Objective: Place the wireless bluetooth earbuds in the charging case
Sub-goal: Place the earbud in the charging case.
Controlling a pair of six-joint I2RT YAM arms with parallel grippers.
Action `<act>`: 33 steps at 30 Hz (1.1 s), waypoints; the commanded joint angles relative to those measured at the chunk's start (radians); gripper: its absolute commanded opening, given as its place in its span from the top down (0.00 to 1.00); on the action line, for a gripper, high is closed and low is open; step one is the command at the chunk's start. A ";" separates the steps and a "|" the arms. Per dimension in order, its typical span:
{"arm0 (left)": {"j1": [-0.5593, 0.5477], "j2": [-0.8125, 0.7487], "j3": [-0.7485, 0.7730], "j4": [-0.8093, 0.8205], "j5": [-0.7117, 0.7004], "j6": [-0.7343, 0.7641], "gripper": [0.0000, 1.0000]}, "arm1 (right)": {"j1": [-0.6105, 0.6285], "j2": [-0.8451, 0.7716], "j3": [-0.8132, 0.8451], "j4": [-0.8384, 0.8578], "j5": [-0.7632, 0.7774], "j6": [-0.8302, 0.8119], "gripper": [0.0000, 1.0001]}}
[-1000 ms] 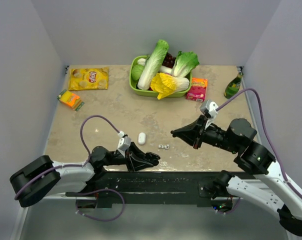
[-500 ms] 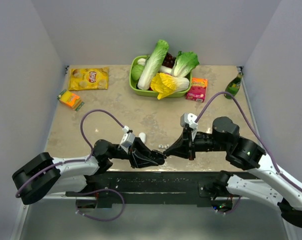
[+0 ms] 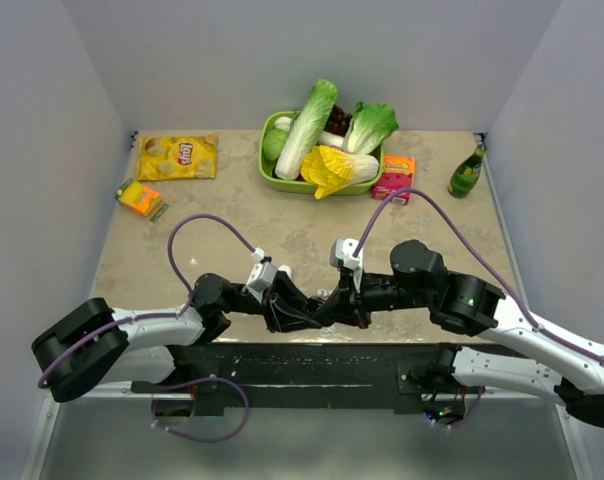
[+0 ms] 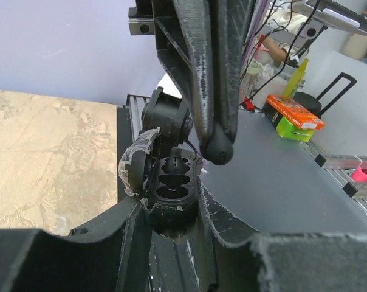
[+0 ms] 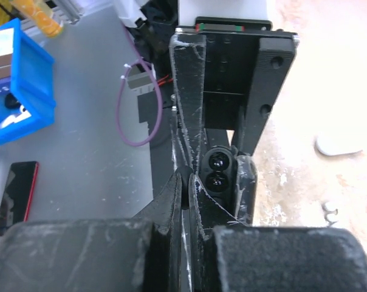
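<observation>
My left gripper (image 3: 304, 312) is shut on a small black charging case (image 4: 170, 185), held well above the table's near edge. Its lid stands open to the left, and two wells face up. Two glossy dark rounds (image 5: 218, 171) show in those wells; I cannot tell whether they are earbuds. My right gripper (image 3: 325, 306) is shut, its fingers (image 4: 217, 91) pointing left and slightly down with the tips right over the case. A small dark shape sits at those tips, too small to make out. A white oval case (image 3: 283, 270) lies shut on the table behind my left wrist.
Small pale bits (image 5: 329, 208) lie on the table near the white case (image 5: 338, 145). At the back stand a green basket (image 3: 270, 172) of vegetables, a chip bag (image 3: 178, 156), a pink box (image 3: 394, 178), a green bottle (image 3: 467, 172) and an orange packet (image 3: 140, 198).
My right arm has swung left and down from mid-table until its shut tips meet the case. My left gripper has carried the case a little right and forward.
</observation>
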 commanded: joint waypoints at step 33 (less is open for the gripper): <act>-0.024 -0.027 0.034 0.017 -0.016 0.078 1.00 | 0.031 0.071 0.026 -0.031 0.142 -0.006 1.00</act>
